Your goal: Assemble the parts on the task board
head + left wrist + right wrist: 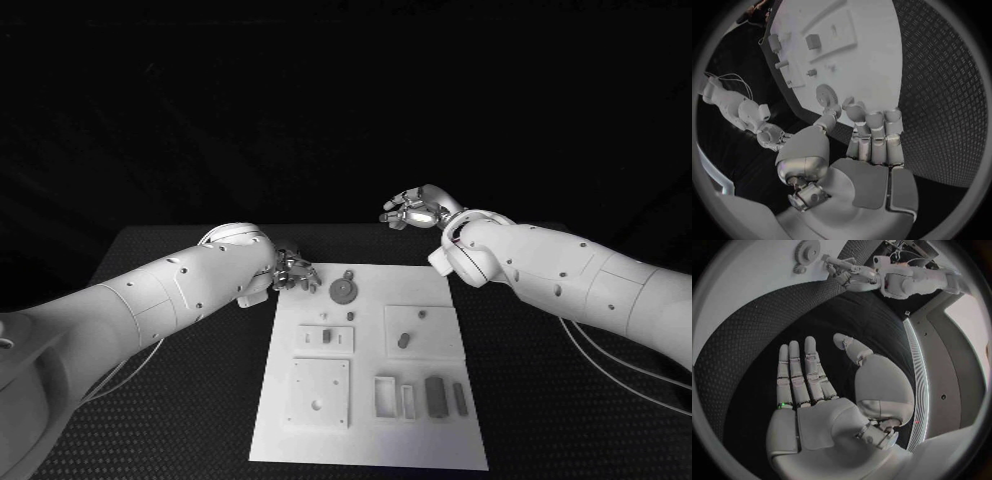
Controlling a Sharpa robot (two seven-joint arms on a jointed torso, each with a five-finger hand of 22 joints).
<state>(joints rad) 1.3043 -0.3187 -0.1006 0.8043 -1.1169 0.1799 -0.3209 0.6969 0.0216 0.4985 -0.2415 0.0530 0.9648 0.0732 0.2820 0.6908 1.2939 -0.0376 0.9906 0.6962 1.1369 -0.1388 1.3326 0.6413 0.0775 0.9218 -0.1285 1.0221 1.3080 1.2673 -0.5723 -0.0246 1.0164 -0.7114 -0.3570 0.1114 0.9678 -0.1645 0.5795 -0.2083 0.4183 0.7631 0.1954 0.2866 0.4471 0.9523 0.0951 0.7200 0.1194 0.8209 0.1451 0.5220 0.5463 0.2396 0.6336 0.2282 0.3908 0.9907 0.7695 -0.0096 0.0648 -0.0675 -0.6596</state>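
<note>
**A:** Where does the left hand (294, 273) sit, and why there?

**B:** It hovers at the far left corner of the task board (368, 445), fingers curled, the gear-shaped part (343, 290) lying flat just beyond its fingertips (856, 109). In the left wrist view the fingers bend toward the gear's toothed rim, yet nothing is visibly pinched between them. It looks placed for a pick, with the hand not yet closed on anything.

**A:** So it grasps nothing?

**B:** Apparently nothing, though the fingertips are too close to the gear to rule out contact.

**A:** And the right hand (418, 210)?

**B:** Raised, well away from the board on its far side. The right wrist view shows its palm flat, fingers (799, 371) straight and apart, holding nothing. Probably it is parked clear so the left arm can work.

**A:** The other parts?

**B:** Nearer the robot than the left hand: blocks standing beside the board's empty rectangular recesses, untouched. Assembly looks barely begun.
</note>
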